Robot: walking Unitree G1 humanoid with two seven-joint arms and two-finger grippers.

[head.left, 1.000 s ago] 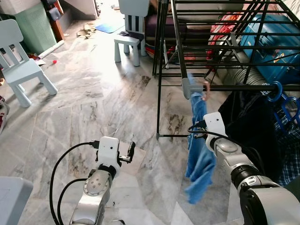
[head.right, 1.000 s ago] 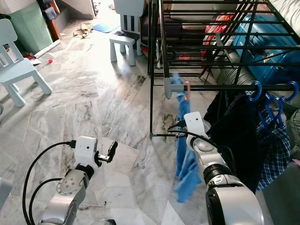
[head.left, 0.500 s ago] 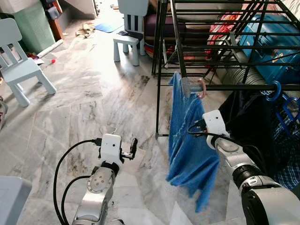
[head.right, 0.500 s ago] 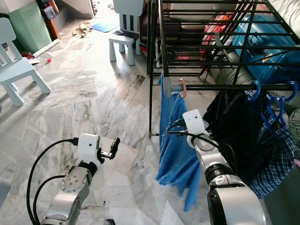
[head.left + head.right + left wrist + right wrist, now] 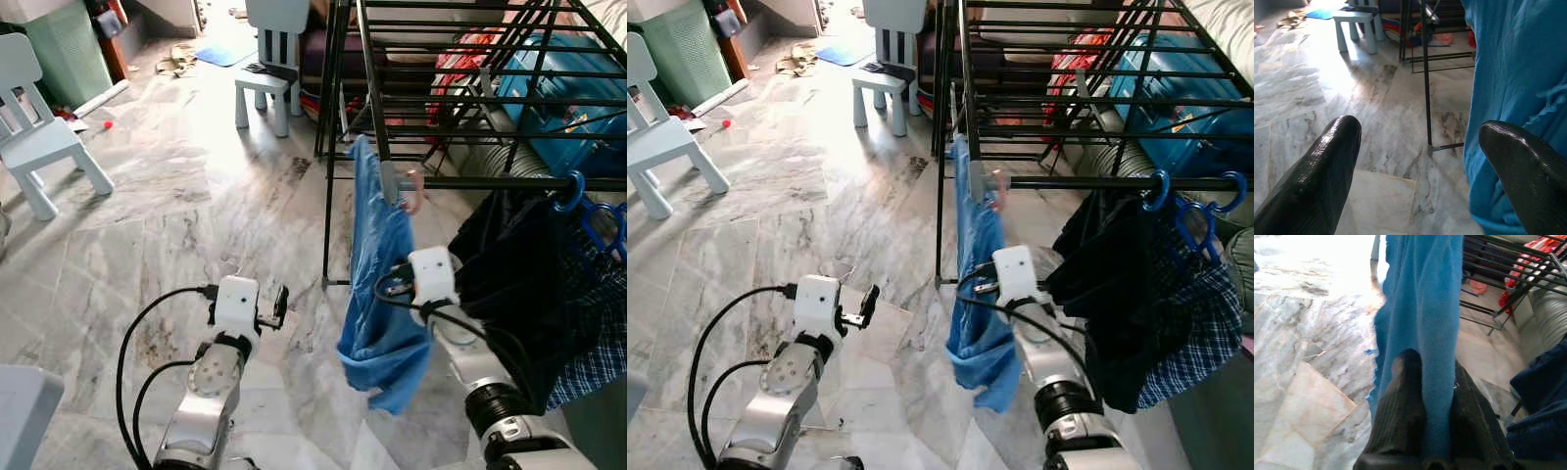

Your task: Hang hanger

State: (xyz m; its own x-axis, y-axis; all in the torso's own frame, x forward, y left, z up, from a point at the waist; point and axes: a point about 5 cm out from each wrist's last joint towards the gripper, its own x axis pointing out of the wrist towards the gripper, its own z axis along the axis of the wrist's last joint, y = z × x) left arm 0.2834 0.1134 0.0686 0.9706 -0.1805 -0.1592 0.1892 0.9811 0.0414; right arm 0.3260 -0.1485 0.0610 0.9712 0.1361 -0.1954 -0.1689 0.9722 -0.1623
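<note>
Right gripper [image 5: 1430,396] is clamping the blue cloth [image 5: 380,284], which is hanging from a pink hanger [image 5: 412,192] (blurred) on the black drying rack [image 5: 460,182]. Left gripper [image 5: 1420,161] is idling, spread wide, over the marble floor [image 5: 176,215]. No legible writing.

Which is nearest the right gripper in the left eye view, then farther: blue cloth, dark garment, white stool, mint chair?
1. Blue cloth: pinched between the right gripper fingers.
2. Dark garment: just to its right, on the rack.
3. White stool: ahead, leftward.
4. Mint chair: far left.
</note>
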